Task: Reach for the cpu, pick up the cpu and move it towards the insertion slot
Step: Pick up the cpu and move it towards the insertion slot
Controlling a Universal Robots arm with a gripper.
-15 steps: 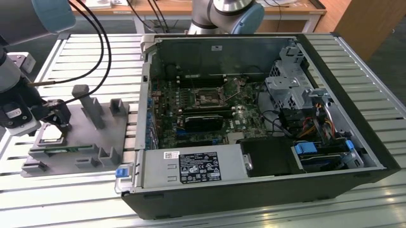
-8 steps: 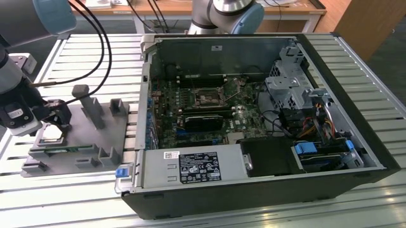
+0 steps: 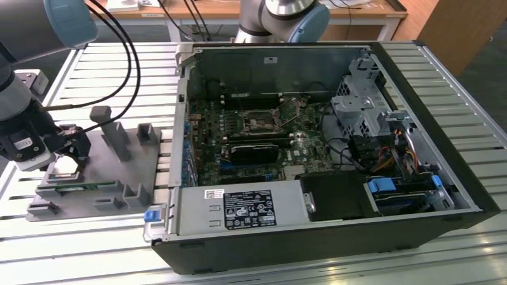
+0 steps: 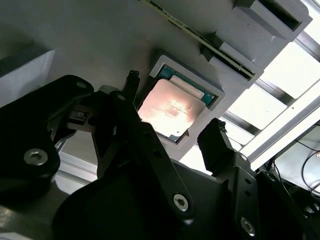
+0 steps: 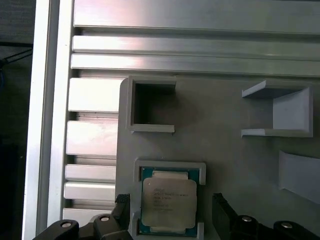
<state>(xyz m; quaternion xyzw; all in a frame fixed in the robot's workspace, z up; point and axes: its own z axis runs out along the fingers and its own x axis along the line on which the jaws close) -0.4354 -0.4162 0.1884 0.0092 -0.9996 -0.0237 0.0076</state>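
Note:
The cpu (image 5: 168, 202) is a flat square chip with a silvery top. It lies in a shallow square nest of the grey fixture plate (image 5: 230, 165), and I also see the cpu (image 4: 172, 109) in the second wrist view. My gripper (image 5: 170, 205) hovers over it, open, with one black finger on each side and a gap to the chip. In the exterior view the gripper (image 3: 70, 155) hangs above the fixture plate (image 3: 119, 178) at that view's left. The insertion slot (image 3: 259, 123) sits on the motherboard inside the open computer case (image 3: 317, 237), well to that view's right of the gripper.
The fixture plate carries raised grey posts (image 3: 111, 133) and an empty square pocket (image 5: 152, 105). A thin green memory stick (image 4: 200, 36) lies in a holder beside the cpu nest. Black cables (image 3: 127, 53) run from the arm over the slatted aluminium table (image 3: 79, 249).

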